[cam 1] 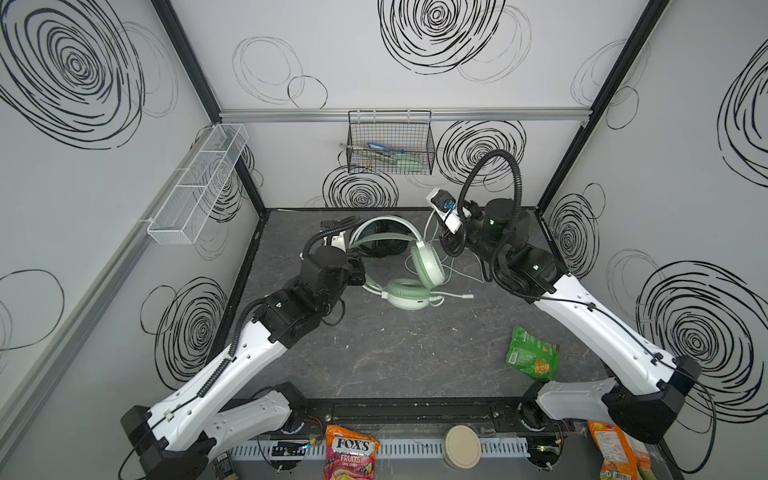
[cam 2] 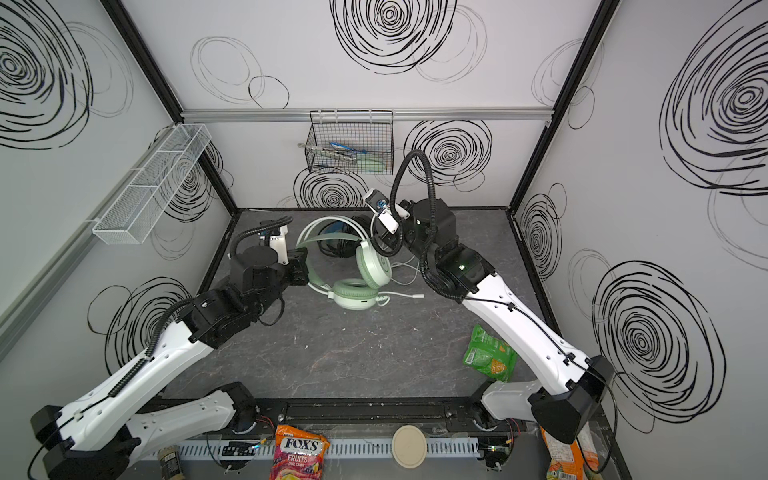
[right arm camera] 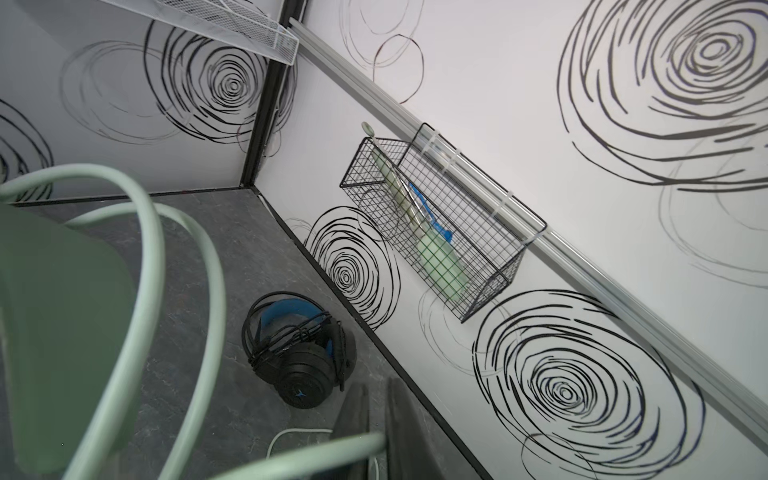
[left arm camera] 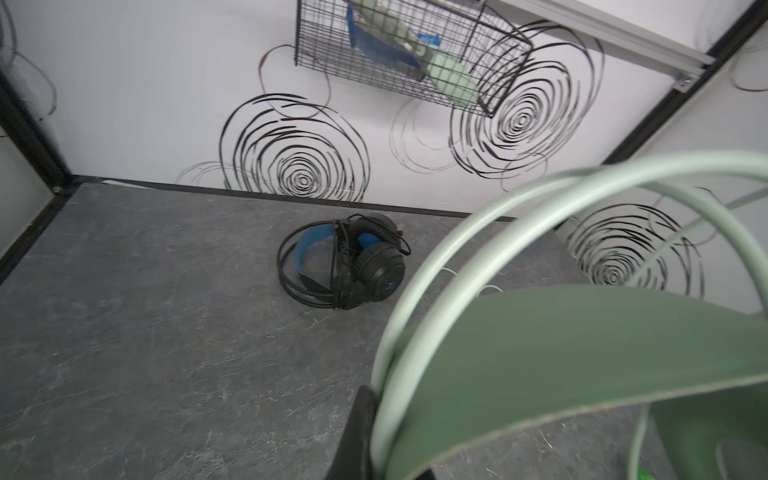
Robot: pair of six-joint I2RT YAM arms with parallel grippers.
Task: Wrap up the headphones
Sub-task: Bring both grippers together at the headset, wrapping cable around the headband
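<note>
The mint-green headphones (cam 1: pixel 424 259) (cam 2: pixel 374 262) are held up above mid-table between both arms, with the headband arching up and the ear cups toward the front. My left gripper (cam 1: pixel 361 276) (left arm camera: pixel 386 453) is shut on the left side of the headband. My right gripper (cam 1: pixel 446 245) (right arm camera: pixel 377 390) is above and behind the right ear cup, its fingers nearly together. The pale cable (right arm camera: pixel 291 434) runs into the narrow gap between them. The rest of the cable (cam 1: pixel 457 274) trails loose on the table to the right. The black headphones (cam 1: pixel 384 241) (left arm camera: pixel 353 266) (right arm camera: pixel 299 357) lie behind with their cable coiled round them.
A black wire basket (cam 1: pixel 390 143) hangs on the back wall and a white mesh shelf (cam 1: pixel 199 183) on the left wall. A green snack bag (cam 1: pixel 532 353) lies front right. A Fox's candy bag (cam 1: pixel 351 453), a round lid (cam 1: pixel 461 446) and an orange packet (cam 1: pixel 615 453) lie by the front rail.
</note>
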